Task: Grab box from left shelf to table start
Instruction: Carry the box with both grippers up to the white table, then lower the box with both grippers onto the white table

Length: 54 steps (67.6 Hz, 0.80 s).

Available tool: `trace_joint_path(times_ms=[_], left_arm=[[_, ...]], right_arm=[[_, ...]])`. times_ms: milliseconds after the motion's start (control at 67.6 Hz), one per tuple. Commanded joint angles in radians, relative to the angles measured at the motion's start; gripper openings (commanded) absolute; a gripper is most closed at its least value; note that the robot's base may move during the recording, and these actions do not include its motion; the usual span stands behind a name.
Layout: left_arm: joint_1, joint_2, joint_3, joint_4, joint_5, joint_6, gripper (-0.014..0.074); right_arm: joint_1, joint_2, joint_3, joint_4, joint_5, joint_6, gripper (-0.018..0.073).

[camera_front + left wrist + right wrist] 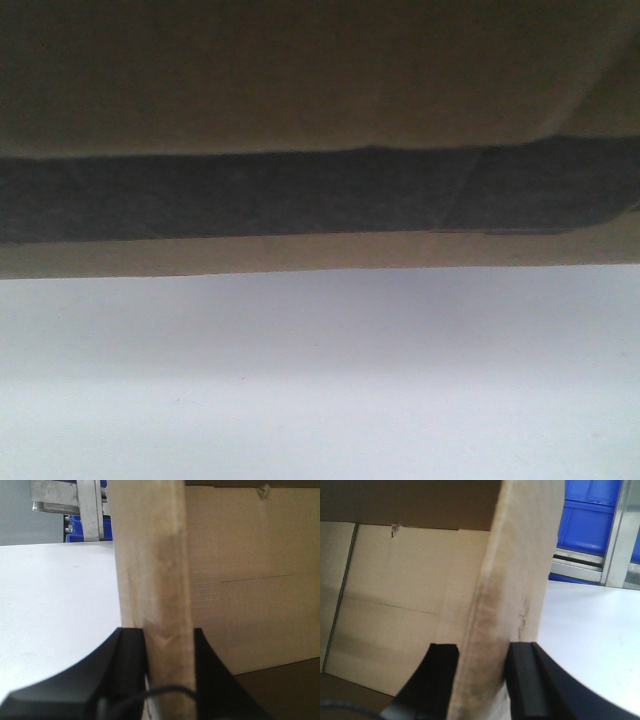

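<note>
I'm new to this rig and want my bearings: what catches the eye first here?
The brown cardboard box with its black band fills the upper half of the front view, above the white table. In each wrist view a box wall stands clamped upright: the left pincer and the right pincer both grip it. Blue bins show behind the right one.

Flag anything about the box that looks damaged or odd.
Minor wear only. The box wall edge clamped by the left gripper is creased and dented at the pinch; the edge in the right gripper is scuffed and discoloured. A small tear sits at an inner fold. Nothing spilled or askew.
</note>
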Motion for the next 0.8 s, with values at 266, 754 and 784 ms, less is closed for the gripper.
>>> trace_joint_path(times_ms=[266, 754, 784], left_arm=[[-0.021, 0.001, -0.043, -0.189, -0.214, 0.028, -0.0092], [-0.021, 0.334, -0.29, 0.022, -0.042, -0.088, -0.0092], [-0.021, 0.369, -0.315, 0.041, -0.018, -0.088, -0.0092]], right_arm=[[0.002, 0.022, -0.03, 0.024, -0.128, -0.019, 0.0058], [0.002, 0.355, -0.281, -0.029, 0.138, 0.062, 0.0058], [0.002, 0.382, -0.303, -0.039, 0.166, 0.062, 0.0058]])
